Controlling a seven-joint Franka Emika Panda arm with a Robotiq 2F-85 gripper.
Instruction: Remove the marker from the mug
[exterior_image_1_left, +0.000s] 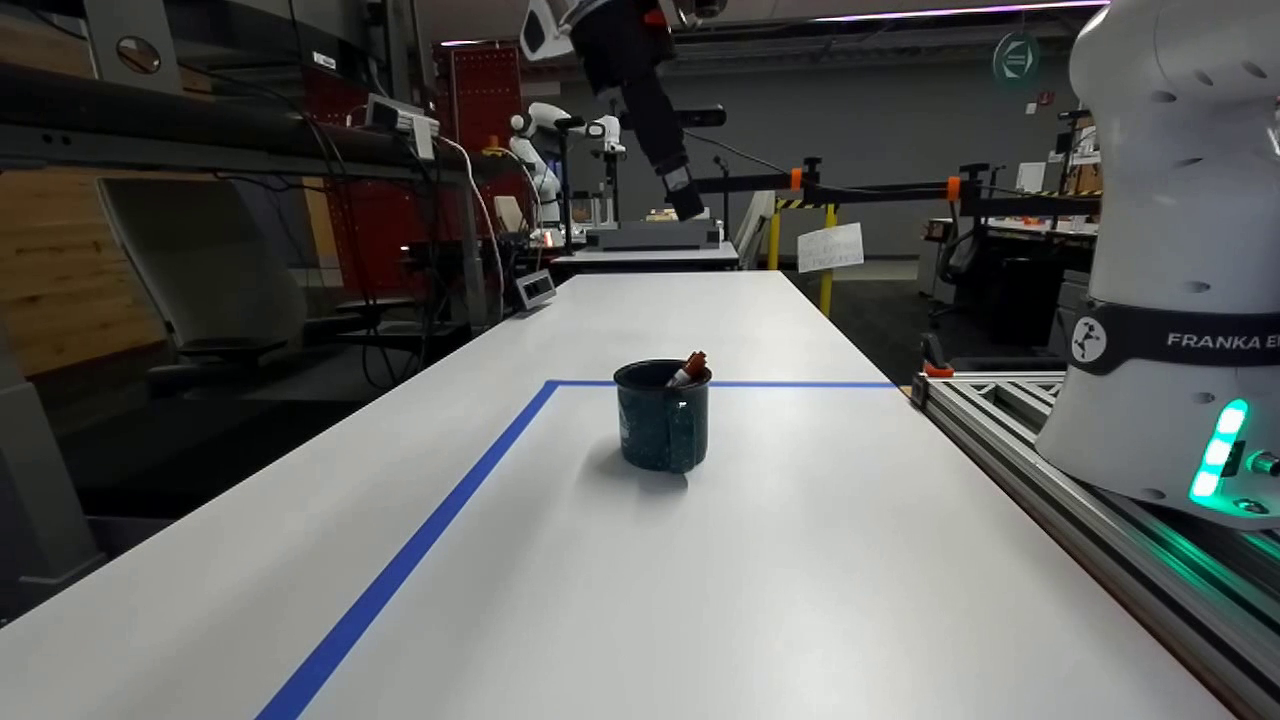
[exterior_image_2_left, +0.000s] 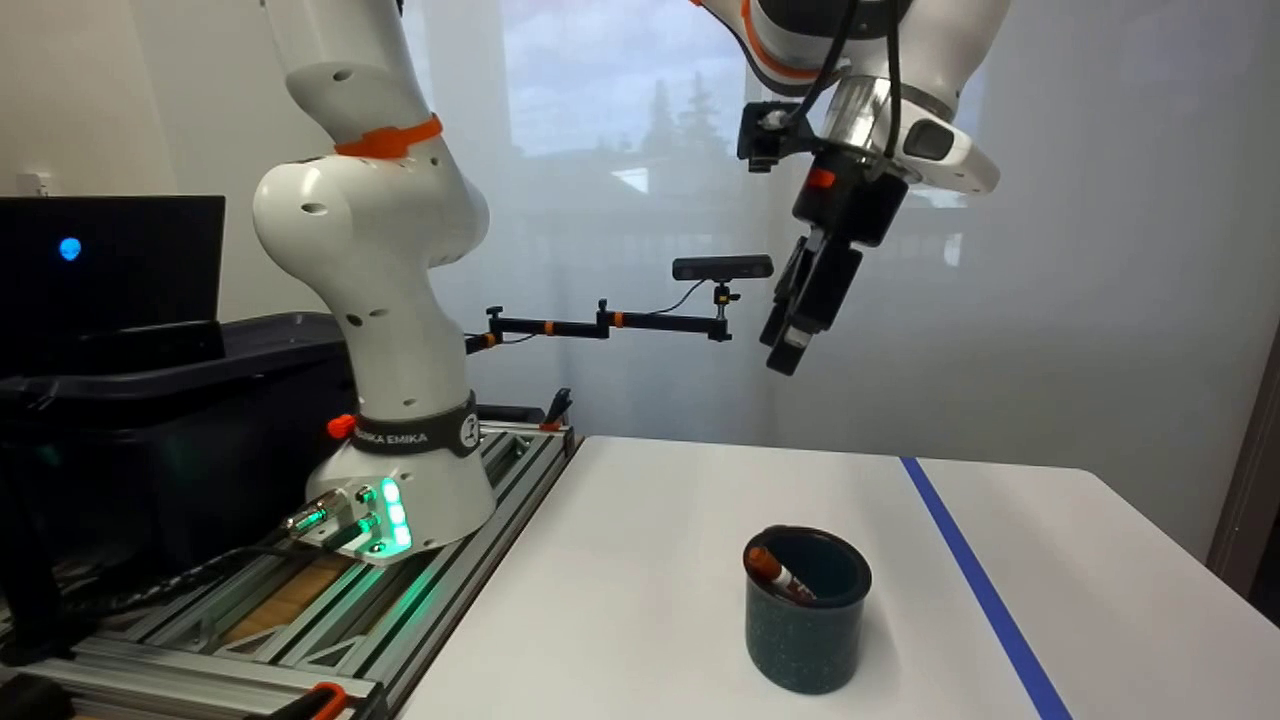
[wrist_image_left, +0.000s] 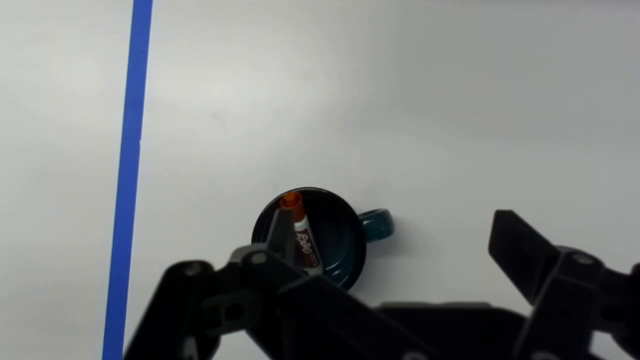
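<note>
The mug (exterior_image_1_left: 648, 432) is a short dark teal cylinder standing upright on the white table. It also shows in an exterior view (exterior_image_2_left: 805, 642) and in the wrist view (wrist_image_left: 341, 240), with its handle to the right there. The marker (wrist_image_left: 307, 245) leans inside the mug. Its orange-red cap end pokes up at the rim in both exterior views (exterior_image_1_left: 693, 366) (exterior_image_2_left: 775, 572). My gripper (wrist_image_left: 393, 214) is open and empty, high above the table and apart from the mug. In the wrist view its left finger covers part of the mug and the marker's edge.
Blue tape (exterior_image_1_left: 440, 525) marks lines on the white table (exterior_image_1_left: 800, 560). The robot base stands on a metal frame (exterior_image_2_left: 480, 570) along one table edge. A small grey device (exterior_image_1_left: 535, 290) sits at the far edge. A camera on a bar (exterior_image_2_left: 722, 268) stands beyond the table.
</note>
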